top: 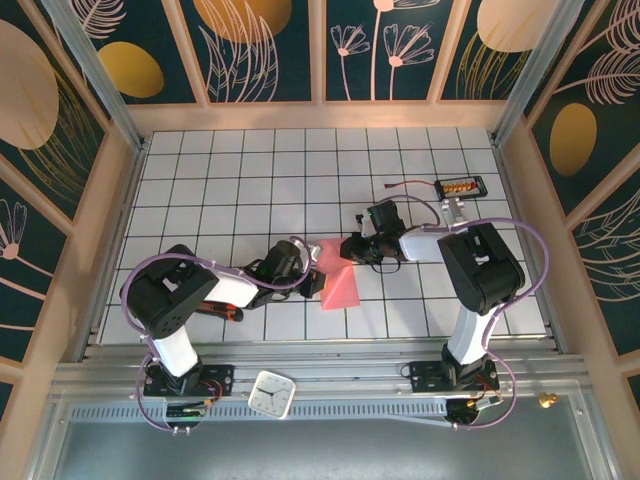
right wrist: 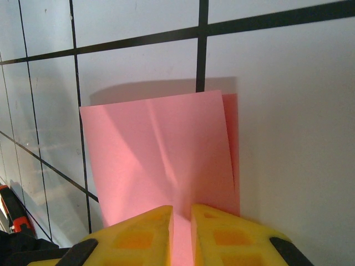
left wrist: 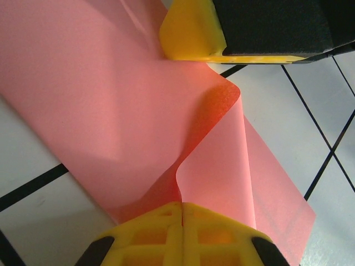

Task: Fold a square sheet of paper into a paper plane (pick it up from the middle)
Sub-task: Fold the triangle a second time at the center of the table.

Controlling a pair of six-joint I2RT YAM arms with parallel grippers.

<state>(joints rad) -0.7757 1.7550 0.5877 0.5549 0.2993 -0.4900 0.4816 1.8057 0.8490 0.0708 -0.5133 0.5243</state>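
Paper (top: 340, 287), salmon-pink and partly doubled over, sits near the middle of the gridded counter (top: 250, 170), caught between the two arms. Its lower part lies flat on the white tiles, while its upper end rises toward the arms. In the left wrist view a curled flap stands up from the sheet, and the left fingers (left wrist: 178, 213) are clenched tight on that flap's edge, their yellow tips pressed together. From the other side the right fingers (right wrist: 168, 221) are slightly open around the paper, with pink filling the narrow slit between them and two layers of the sheet fanning out over the tiles. A red-handled tool (top: 231, 312) lies by the left arm. A small white clock (top: 271, 393) rests on the rail at the counter's near edge.
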